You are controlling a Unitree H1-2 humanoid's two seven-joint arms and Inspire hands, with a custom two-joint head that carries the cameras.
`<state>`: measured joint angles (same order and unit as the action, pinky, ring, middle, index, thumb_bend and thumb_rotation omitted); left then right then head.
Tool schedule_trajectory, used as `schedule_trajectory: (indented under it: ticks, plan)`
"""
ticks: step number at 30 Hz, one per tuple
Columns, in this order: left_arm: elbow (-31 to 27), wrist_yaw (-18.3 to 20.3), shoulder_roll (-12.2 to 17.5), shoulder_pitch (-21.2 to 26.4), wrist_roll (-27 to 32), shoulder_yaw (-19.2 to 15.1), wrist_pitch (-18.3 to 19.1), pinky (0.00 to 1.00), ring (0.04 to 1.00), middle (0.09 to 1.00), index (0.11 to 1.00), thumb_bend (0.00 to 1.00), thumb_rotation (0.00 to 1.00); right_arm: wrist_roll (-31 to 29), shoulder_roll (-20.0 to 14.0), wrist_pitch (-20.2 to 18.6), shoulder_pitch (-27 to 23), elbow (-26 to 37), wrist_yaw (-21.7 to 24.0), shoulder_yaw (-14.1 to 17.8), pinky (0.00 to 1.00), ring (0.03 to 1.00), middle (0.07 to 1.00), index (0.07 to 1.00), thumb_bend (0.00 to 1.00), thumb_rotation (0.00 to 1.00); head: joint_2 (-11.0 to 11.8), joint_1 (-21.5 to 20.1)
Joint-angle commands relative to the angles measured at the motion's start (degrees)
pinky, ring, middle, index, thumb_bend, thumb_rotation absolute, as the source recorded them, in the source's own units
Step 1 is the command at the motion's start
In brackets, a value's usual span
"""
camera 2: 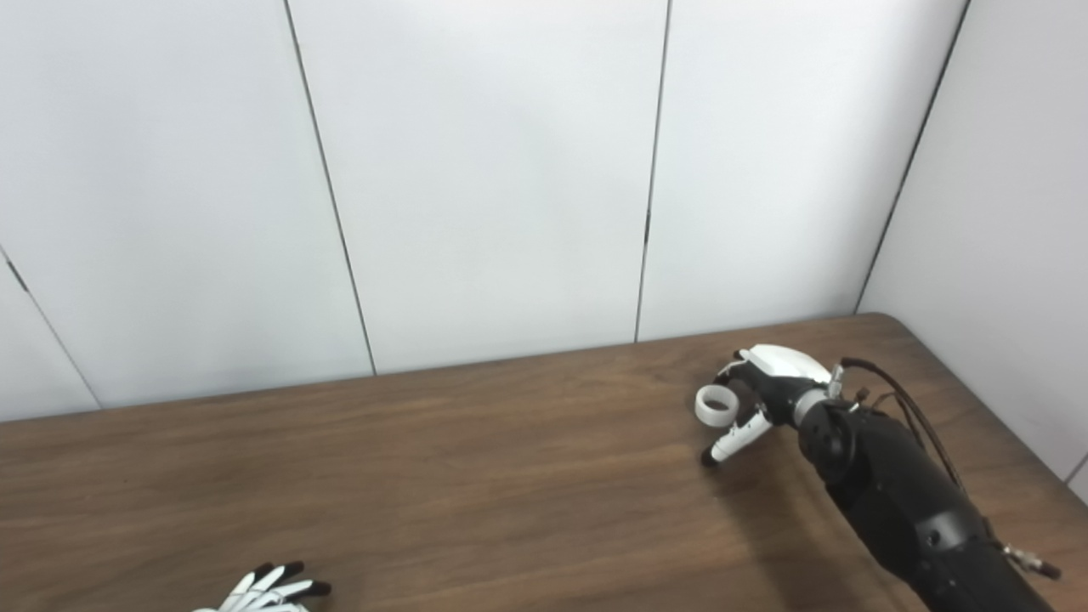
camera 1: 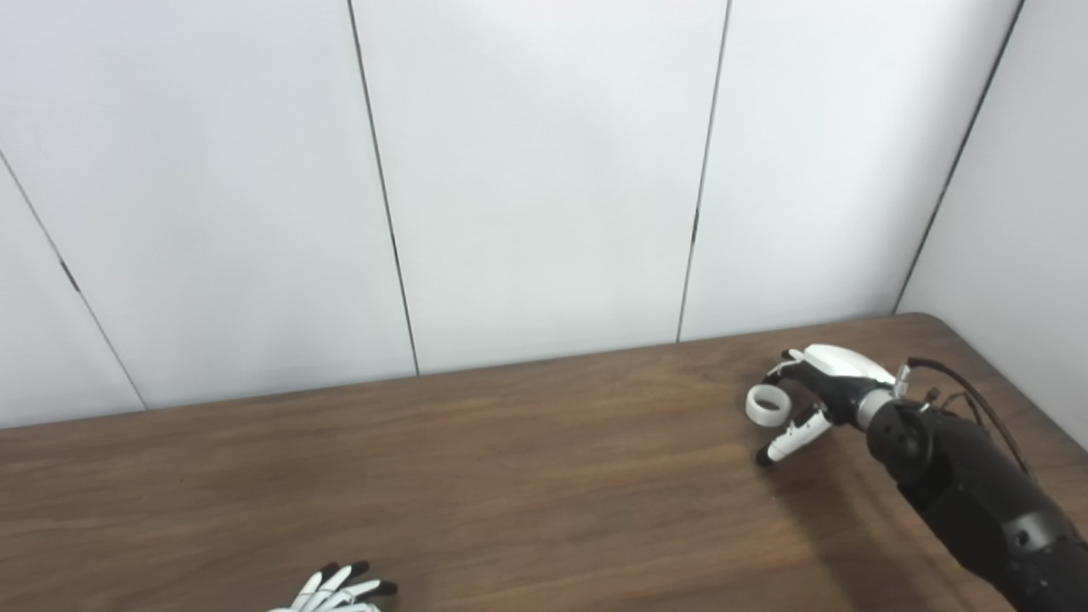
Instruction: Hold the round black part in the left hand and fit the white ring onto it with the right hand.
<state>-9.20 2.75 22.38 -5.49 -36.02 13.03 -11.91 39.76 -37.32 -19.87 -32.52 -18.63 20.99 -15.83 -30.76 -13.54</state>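
At the near edge, the left hand [camera 1: 340, 591] is seen with fingers spread, nothing held. Wood-grain table [camera 1: 527, 493] is crossed; farther right, the white ring [camera 1: 767, 405] is gripped by the right hand [camera 1: 812, 395]. Behind, white panelled wall [camera 1: 544, 170].

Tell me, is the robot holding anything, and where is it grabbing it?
The right hand holds the white ring by its outer rim. The left hand shows only straight fingers, holding nothing visible.
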Motion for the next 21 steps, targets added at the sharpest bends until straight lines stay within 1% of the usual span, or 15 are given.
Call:
schedule_trajectory:
  ticks: [1,7,15,21]
  plan:
    - [-2.2,0.7,0.3,-0.6,0.0,-0.3,-0.2,1.00,0.948,0.825,0.481,0.52,0.04,0.2,-1.4,0.0,-2.2,-0.1,1.0,-0.3,1.00,1.000,1.000,0.795,0.82,0.36,-0.2,0.0]
    - [-3.1,1.4,0.0,-1.0,-0.1,-0.7,0.1,1.00,0.946,0.827,0.480,0.52,0.04,0.1,-1.5,0.3,-2.6,-1.3,1.4,-0.7,1.00,1.000,1.000,0.785,0.81,0.36,-0.6,0.2]
    - [-3.6,1.8,-0.3,-1.4,-0.3,-1.2,-0.1,1.00,0.943,0.822,0.480,0.52,0.04,0.1,-1.7,0.4,-2.9,-1.9,2.0,-1.5,1.00,1.000,1.000,0.777,0.78,0.39,-1.0,0.4]
    - [-4.1,2.2,-0.6,-1.6,-0.2,-1.5,0.0,1.00,0.940,0.822,0.480,0.52,0.04,-0.1,-1.5,0.4,-3.0,-2.2,2.2,-1.8,1.00,1.000,1.000,0.751,0.71,0.37,-1.2,0.4]
